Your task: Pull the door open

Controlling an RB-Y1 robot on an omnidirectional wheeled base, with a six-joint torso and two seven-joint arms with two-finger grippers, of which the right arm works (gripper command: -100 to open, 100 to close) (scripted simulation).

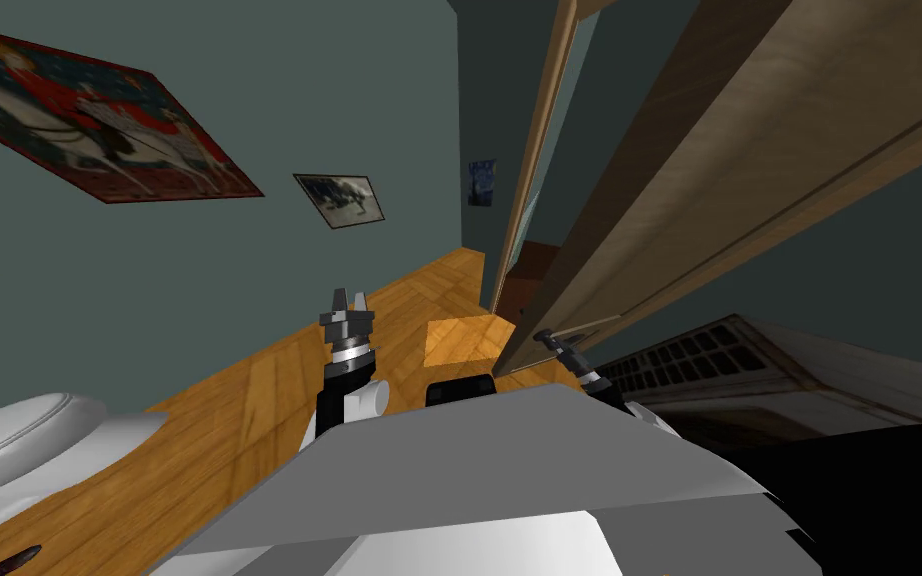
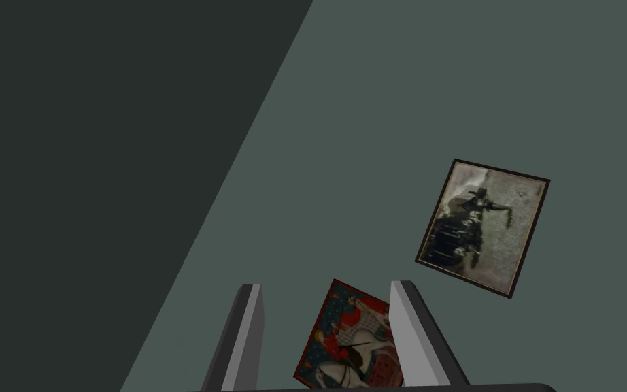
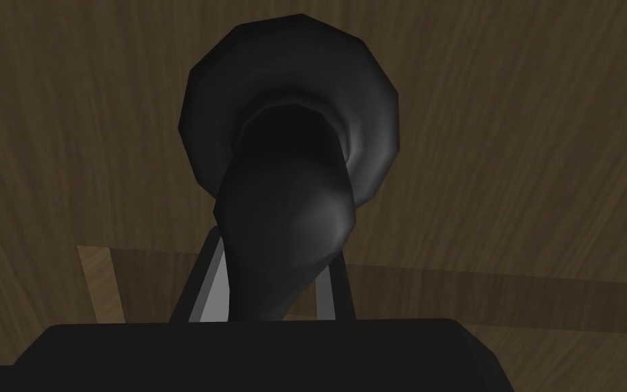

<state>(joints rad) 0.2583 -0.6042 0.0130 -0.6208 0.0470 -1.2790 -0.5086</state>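
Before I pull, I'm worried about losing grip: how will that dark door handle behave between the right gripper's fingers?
The door handle looks rigid and smoothly rounded, so it may slip a little between the right gripper's thin fingers. The large wood-grained door probably swings heavily rather than flexing, so pull steadily.

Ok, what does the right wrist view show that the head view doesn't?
Right wrist view: fingers pressing the sides of the dark handle, whose round base sits on the door. Head view: the door ajar from its frame, the wooden floor, the left gripper raised with fingers open. Both: the right gripper at the brown door's handle.
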